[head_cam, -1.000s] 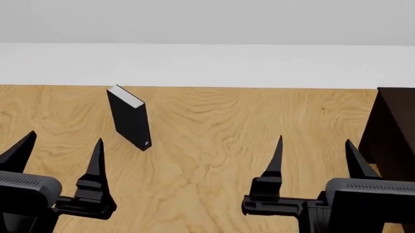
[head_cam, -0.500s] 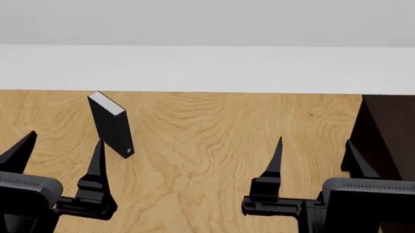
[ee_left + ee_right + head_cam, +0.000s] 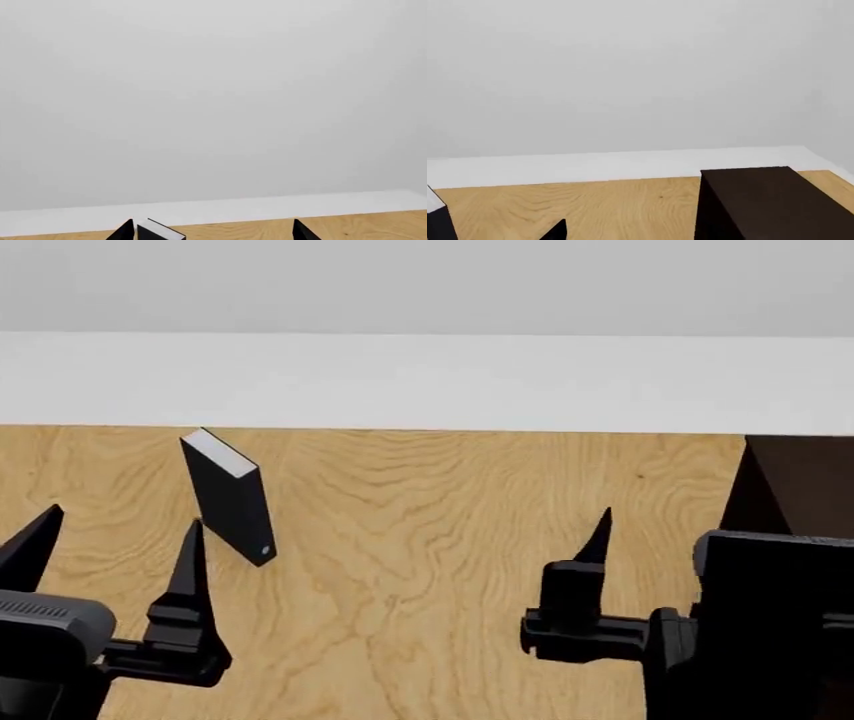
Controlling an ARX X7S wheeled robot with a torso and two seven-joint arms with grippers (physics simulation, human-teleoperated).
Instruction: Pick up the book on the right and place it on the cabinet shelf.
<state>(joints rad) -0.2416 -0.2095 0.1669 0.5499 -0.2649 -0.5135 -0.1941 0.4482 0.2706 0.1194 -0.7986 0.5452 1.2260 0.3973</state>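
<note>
Both hands, left [image 3: 107, 540] and right [image 3: 661, 530], hover released over the wooden floor [image 3: 427, 540]; a black book [image 3: 230, 497] stands upright near the dark cabinet [image 3: 767, 202].

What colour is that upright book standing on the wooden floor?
Black book with a white page edge, clearest in the head view.

Your head view looks forward and down over the wooden floor [image 3: 427, 540], both arms at 6 o'clock. Both wrist views sit low, facing the pale wall [image 3: 213, 100]. All three share floor and wall; the head and right wrist views share the dark cabinet [image 3: 767, 205].
</note>
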